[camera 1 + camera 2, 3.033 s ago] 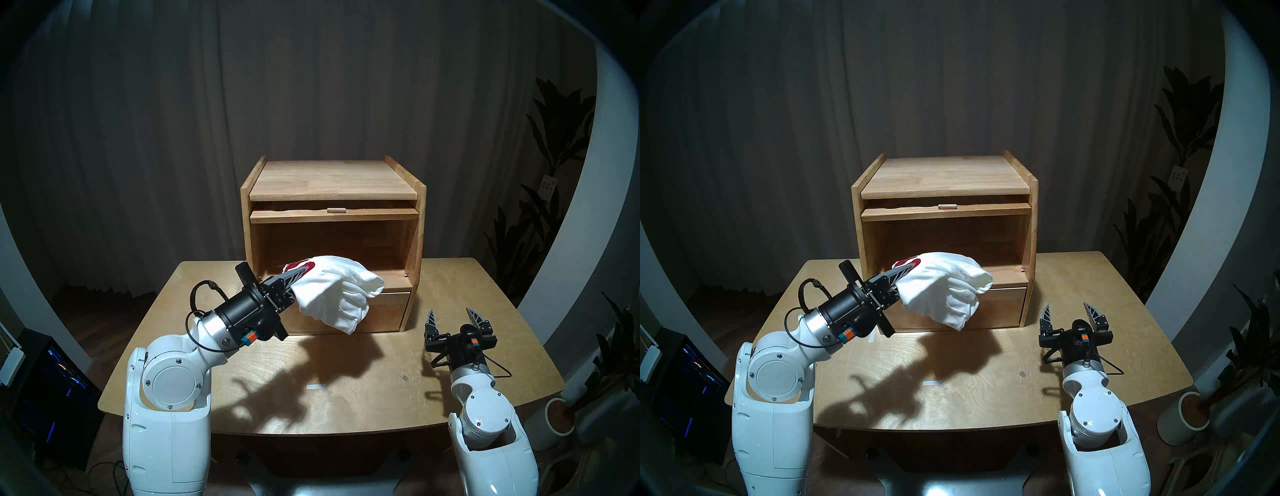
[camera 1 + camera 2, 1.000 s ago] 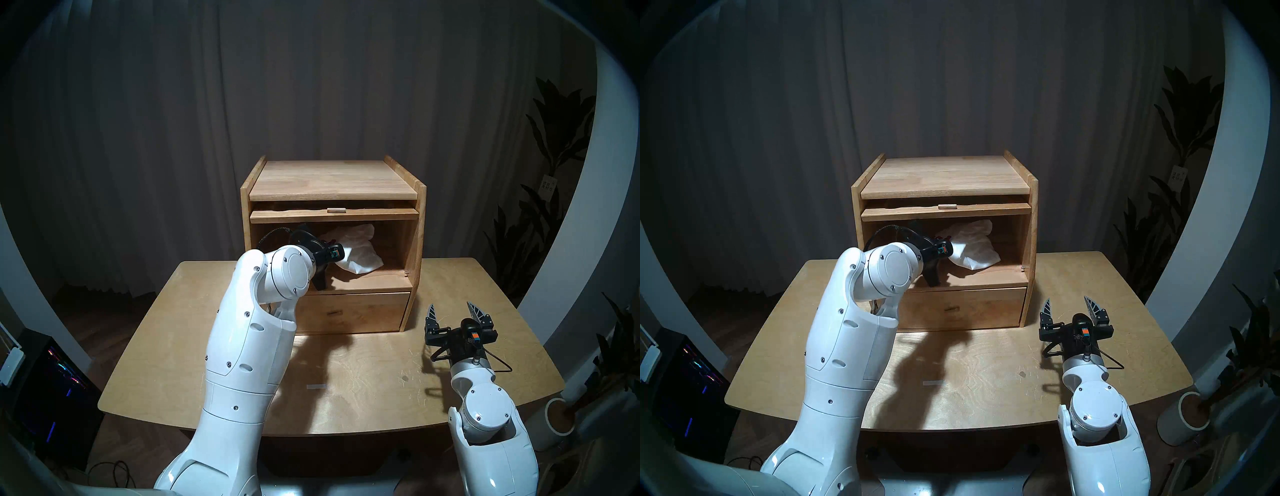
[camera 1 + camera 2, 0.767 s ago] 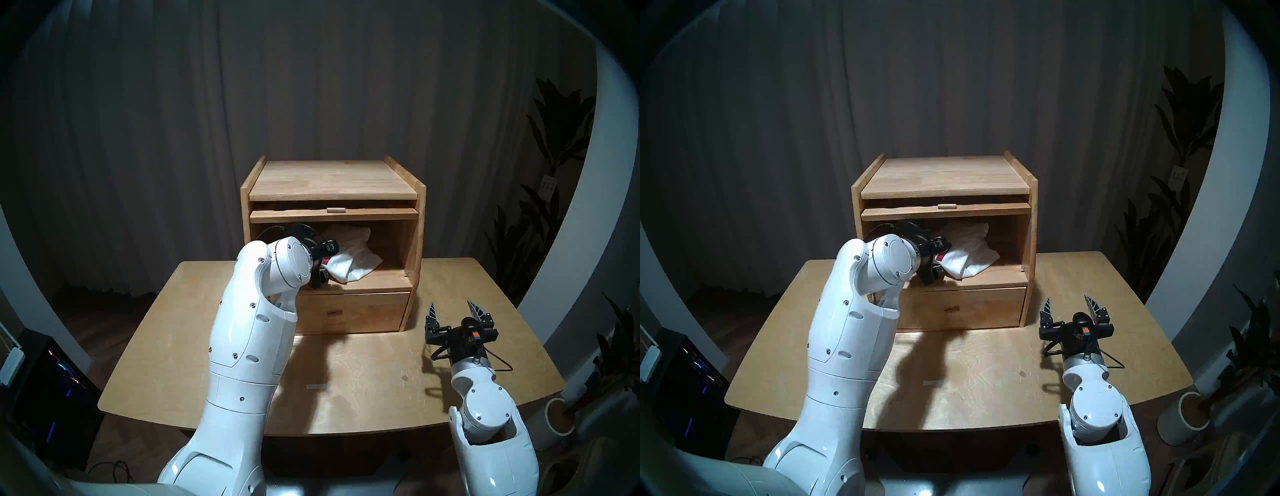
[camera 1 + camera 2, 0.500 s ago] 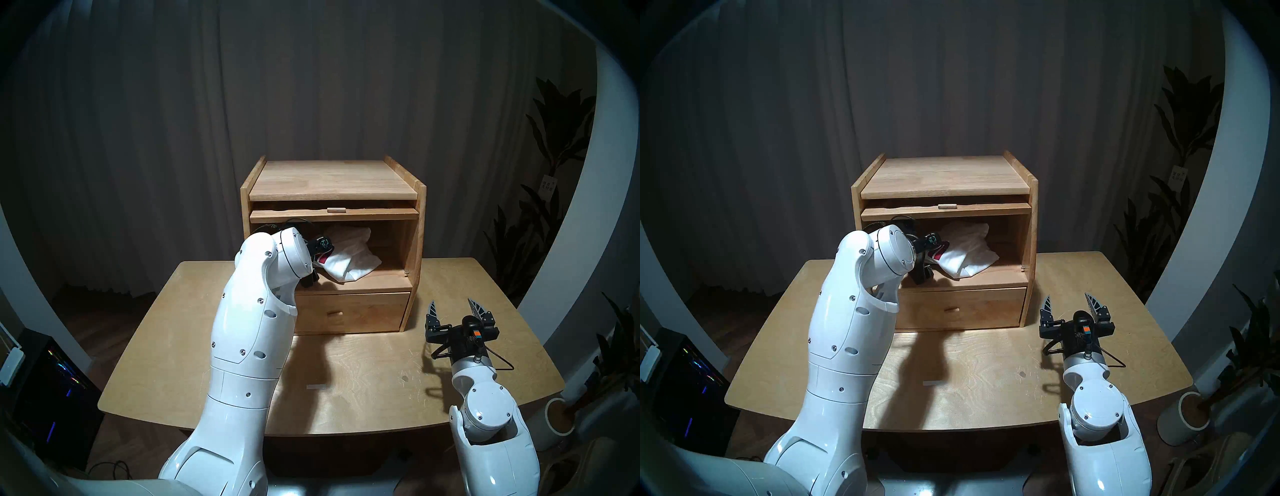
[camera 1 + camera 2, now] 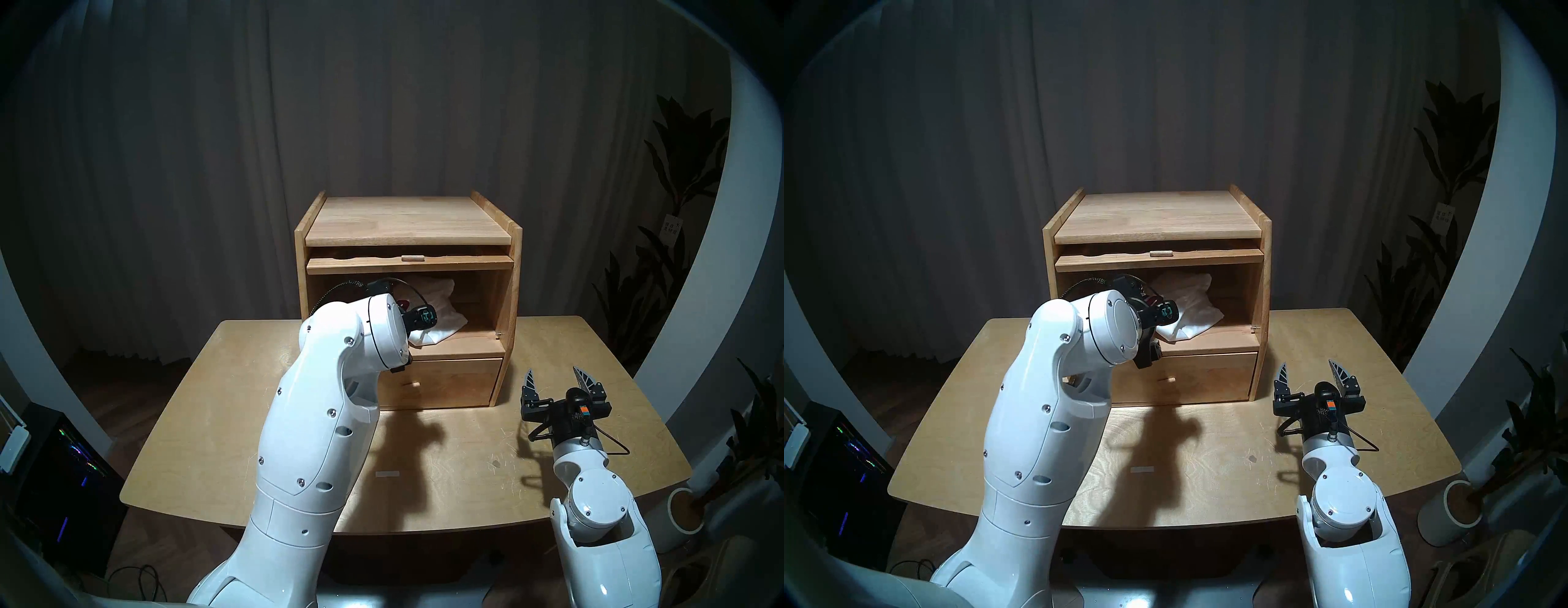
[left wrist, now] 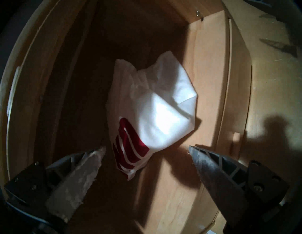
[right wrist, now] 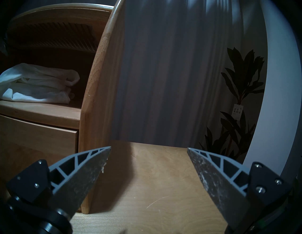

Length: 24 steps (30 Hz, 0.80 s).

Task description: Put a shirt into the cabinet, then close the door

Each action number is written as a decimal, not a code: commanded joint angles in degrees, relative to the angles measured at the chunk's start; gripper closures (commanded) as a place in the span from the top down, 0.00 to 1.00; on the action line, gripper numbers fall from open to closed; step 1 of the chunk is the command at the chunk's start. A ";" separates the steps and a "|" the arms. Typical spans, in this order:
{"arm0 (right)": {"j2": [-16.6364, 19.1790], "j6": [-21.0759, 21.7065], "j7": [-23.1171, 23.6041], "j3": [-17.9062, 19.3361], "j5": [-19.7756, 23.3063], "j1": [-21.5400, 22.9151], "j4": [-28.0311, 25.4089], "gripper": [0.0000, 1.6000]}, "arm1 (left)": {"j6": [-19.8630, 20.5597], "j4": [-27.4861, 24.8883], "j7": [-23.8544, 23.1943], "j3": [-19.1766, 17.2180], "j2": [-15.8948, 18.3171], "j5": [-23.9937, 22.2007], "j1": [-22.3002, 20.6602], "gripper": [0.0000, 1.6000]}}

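Soft, light shirt (image 6: pixel 152 112) lies crumpled in the cabinet (image 5: pixel 407 220); both grippers' jaws are spread, empty. The stiff door (image 5: pixel 409 264) wants its peg.

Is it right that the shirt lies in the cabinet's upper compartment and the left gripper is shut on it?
Not quite. The shirt does lie in the upper compartment of the cabinet, but the left gripper is open, not shut on it: the left wrist view shows its two fingers spread wide, with the shirt lying free beyond them.
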 commanded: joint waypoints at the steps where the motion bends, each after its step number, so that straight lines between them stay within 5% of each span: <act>1: 0.07 -0.34 0.03 -0.08 -0.06 0.25 -1.08 1.00 | -1.07 -6.88 -1.12 2.04 1.51 0.75 2.25 1.00; 6: 0.08 -0.36 0.02 -0.09 -0.07 0.27 -1.10 1.00 | -1.70 -11.09 -1.67 3.01 2.49 1.20 3.54 1.00; 19: 0.08 -0.37 0.00 -0.10 -0.05 0.35 -0.85 1.00 | 0.30 -20.98 4.33 -1.39 5.01 4.44 6.24 1.00; 24: 0.10 -0.44 0.00 -0.13 -0.07 0.32 -1.09 1.00 | 2.21 -24.71 0.04 -4.54 6.20 4.37 11.36 1.00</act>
